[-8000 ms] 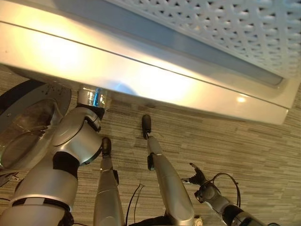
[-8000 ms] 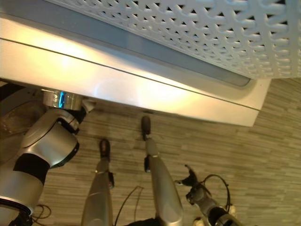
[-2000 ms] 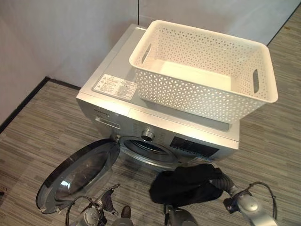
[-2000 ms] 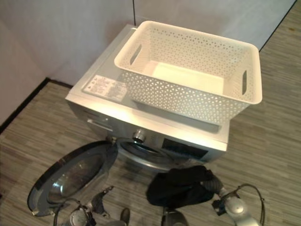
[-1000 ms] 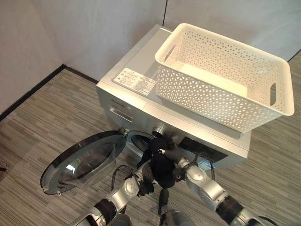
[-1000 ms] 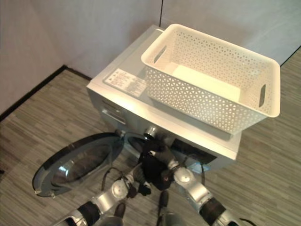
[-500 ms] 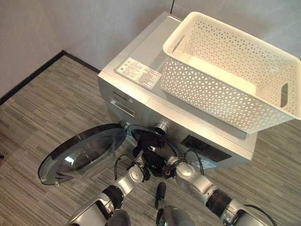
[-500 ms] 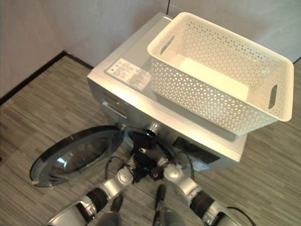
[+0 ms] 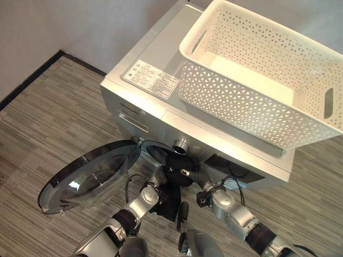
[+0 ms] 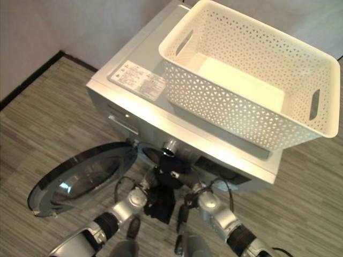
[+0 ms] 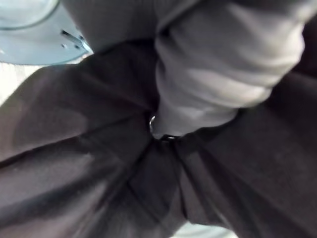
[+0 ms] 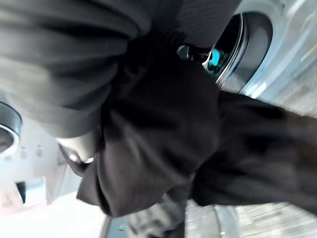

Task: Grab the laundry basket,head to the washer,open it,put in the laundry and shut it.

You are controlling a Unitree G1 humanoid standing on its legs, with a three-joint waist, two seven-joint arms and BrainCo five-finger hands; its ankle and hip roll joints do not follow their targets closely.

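Observation:
A silver front-loading washer (image 9: 155, 110) stands before me with its round glass door (image 9: 88, 176) swung open to the left. The white perforated laundry basket (image 9: 252, 101) rests on the washer's top and looks empty. A black garment (image 9: 172, 195) is bunched at the drum opening (image 12: 237, 44) and hangs down below it. My right hand (image 9: 192, 172) reaches in from the right, curled into the top of the bunch. My left hand (image 9: 156, 188) is against the cloth's left side, buried in dark fabric (image 11: 99, 163).
A grey wall with a dark skirting runs behind and left of the washer. Striped grey floor (image 9: 48, 118) spreads around it. The open door (image 10: 75, 179) takes up the space low on the left. A silver knob (image 9: 182, 145) sits above the opening.
The view has shifted closer to the washer. The black garment, bunched at the opening half a second ago, now sags lower below it, with both hands still on it.

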